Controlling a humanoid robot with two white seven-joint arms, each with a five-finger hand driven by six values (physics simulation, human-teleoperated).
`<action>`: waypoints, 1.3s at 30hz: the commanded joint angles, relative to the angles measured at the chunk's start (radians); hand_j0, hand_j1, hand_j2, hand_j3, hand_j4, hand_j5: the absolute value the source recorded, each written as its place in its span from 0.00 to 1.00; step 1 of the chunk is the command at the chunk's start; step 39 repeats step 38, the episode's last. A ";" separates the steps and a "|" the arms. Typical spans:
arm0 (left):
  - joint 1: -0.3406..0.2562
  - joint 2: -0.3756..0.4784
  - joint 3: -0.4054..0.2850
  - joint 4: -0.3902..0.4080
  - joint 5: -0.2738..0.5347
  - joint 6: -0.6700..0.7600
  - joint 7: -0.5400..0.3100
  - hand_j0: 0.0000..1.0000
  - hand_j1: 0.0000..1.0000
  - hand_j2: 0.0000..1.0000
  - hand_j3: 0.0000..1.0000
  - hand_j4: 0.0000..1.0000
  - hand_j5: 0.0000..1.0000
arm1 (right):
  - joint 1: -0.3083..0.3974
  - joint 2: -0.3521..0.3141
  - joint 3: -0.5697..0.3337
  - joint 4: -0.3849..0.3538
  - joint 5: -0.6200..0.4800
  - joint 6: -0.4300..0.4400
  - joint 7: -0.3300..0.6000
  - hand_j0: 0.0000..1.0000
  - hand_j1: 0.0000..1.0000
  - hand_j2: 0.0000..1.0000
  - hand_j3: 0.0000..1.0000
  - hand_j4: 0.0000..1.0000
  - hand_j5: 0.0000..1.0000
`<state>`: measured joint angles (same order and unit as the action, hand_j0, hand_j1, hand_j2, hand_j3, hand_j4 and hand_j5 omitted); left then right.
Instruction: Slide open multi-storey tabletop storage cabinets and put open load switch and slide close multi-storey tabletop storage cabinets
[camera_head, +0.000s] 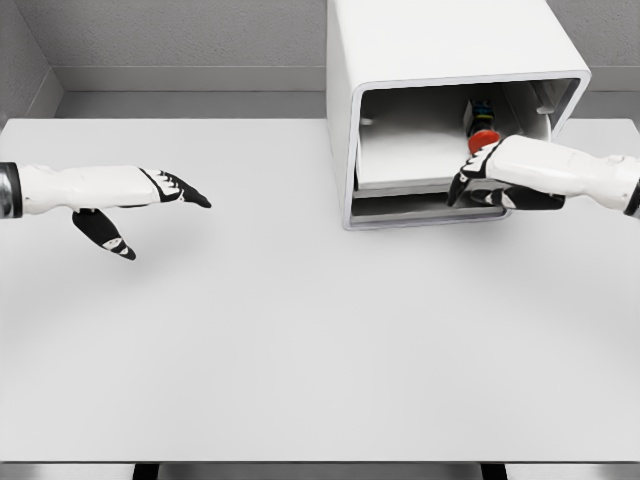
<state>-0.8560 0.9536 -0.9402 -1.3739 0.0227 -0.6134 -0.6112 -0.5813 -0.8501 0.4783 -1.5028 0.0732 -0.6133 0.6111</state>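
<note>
Two of three steps look done to me: the cabinet (400, 60) has its drawer (410, 150) slid out and the switch (483, 128) already lies inside it, toward the back right, red part showing. My right hand (478, 185) sits at the drawer front, fingers curled on its edge and holding nothing else, so I judge pushing it shut is what remains. My left hand (140, 205) hovers spread over the table (300, 350), empty.

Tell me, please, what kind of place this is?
Probably a simulated test workspace: a plain white table, one white storage cabinet holding a load switch, bare grey walls.
</note>
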 joint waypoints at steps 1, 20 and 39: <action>0.000 0.001 0.000 -0.001 0.006 0.003 0.000 1.00 1.00 1.00 1.00 1.00 1.00 | -0.006 0.020 0.028 0.027 -0.004 0.002 0.000 0.50 0.50 0.50 0.50 0.50 0.50; 0.002 0.001 0.000 -0.001 0.006 0.003 0.000 1.00 1.00 1.00 1.00 1.00 1.00 | -0.011 -0.009 0.007 -0.023 0.020 0.002 0.000 0.54 0.54 0.54 0.54 0.54 0.54; 0.023 -0.065 -0.017 0.001 0.008 0.003 0.000 1.00 1.00 1.00 1.00 1.00 1.00 | 0.373 -0.144 -0.356 -0.146 0.014 0.002 0.000 1.00 1.00 1.00 1.00 1.00 1.00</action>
